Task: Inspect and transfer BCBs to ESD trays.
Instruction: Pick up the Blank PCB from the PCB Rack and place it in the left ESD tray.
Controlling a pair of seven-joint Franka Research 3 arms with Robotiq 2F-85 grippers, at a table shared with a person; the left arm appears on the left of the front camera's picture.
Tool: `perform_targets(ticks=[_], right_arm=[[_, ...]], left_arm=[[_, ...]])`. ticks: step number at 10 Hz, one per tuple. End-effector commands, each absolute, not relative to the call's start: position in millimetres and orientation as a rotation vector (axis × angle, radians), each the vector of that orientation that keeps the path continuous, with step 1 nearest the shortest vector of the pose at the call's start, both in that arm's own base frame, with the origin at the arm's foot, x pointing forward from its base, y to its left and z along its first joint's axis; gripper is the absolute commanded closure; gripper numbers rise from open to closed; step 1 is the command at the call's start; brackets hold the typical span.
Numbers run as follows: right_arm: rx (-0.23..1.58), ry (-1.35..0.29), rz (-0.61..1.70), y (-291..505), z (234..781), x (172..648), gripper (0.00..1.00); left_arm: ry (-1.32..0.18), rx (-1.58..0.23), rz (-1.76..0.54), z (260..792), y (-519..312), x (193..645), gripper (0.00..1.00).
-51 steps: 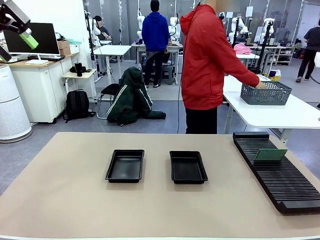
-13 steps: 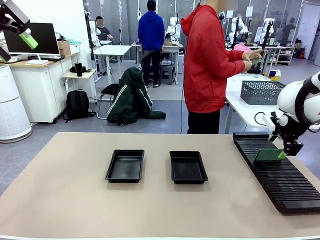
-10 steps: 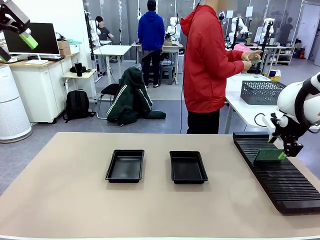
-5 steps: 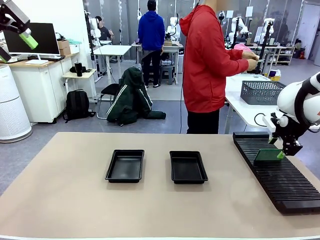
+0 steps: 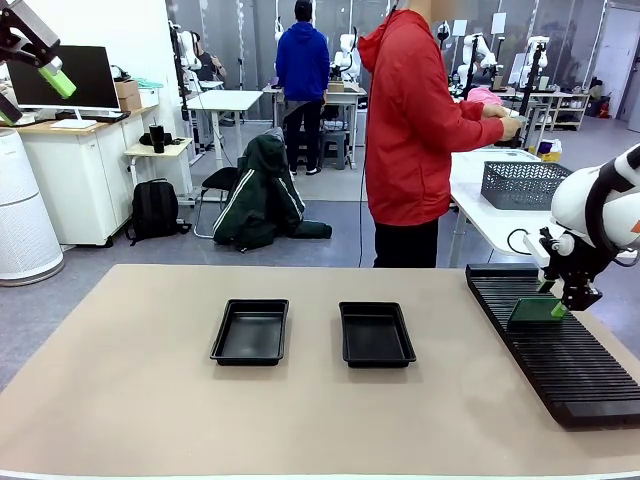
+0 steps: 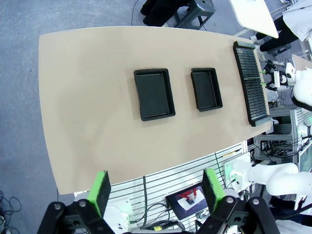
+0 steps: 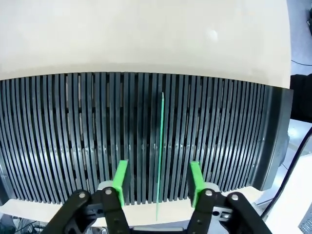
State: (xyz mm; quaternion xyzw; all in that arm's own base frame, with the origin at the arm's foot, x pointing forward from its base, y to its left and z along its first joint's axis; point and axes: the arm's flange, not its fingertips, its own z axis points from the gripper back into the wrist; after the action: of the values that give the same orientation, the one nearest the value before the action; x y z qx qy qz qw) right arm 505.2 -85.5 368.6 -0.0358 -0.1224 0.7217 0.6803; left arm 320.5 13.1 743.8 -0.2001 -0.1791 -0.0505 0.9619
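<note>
Bench with a tan top (image 5: 150, 400), seen from the robot's side. Two shallow black rectangular plastic trays with flared rims lie side by side near its centre, a gap between them: the left tray (image 5: 250, 333) just toward 9 o'clock, the right tray (image 5: 376, 334) just toward 3 o'clock. A long black ribbed slotted rack (image 5: 570, 370) runs along the bench edge at 3 o'clock. One thin flat green rectangular circuit board (image 5: 530, 313) stands on its long edge in a slot near the rack's far end.

The right gripper (image 5: 553, 303) hangs low over the board's right end. In its wrist view the right gripper (image 7: 157, 183) is partly closed and still closing, and the board (image 7: 161, 141) appears edge-on as a thin line between the green pads (image 7: 120, 179), clear of both.

The left gripper (image 5: 40, 55) is raised high at 10 o'clock, well away from the bench. Its wrist view looks down on the whole bench, and the left gripper (image 6: 156, 192) is spread wide, grasping nothing.

A person in a red hooded jacket (image 5: 410, 120) stands beyond the bench at 12 o'clock, turned toward 3 o'clock.
</note>
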Motion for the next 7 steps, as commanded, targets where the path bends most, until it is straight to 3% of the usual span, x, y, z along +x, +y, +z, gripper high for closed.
perform_targets(ticks=[1, 4, 5, 6, 7], right_arm=[[-0.117, -0.259, 1.633, -86.9, 365.7, 510.6, 0.38], [-0.127, -0.244, 1.634, -84.7, 366.1, 510.8, 0.52], [-0.127, -0.244, 1.635, -84.5, 366.4, 511.0, 0.51], [-0.130, -0.242, 1.636, -84.0, 367.3, 510.7, 0.58], [-0.130, -0.242, 1.637, -84.0, 368.0, 510.4, 0.57]], left_arm=[[-0.356, -0.397, -0.100, 743.1, 13.4, 320.2, 0.00], [-0.356, -0.397, -0.100, 743.1, 13.4, 320.2, 0.00], [-0.356, -0.397, -0.100, 743.1, 13.4, 320.2, 0.00], [-0.356, -0.397, -0.100, 743.1, 13.4, 320.2, 0.00], [-0.356, -0.397, -0.100, 743.1, 13.4, 320.2, 0.00]])
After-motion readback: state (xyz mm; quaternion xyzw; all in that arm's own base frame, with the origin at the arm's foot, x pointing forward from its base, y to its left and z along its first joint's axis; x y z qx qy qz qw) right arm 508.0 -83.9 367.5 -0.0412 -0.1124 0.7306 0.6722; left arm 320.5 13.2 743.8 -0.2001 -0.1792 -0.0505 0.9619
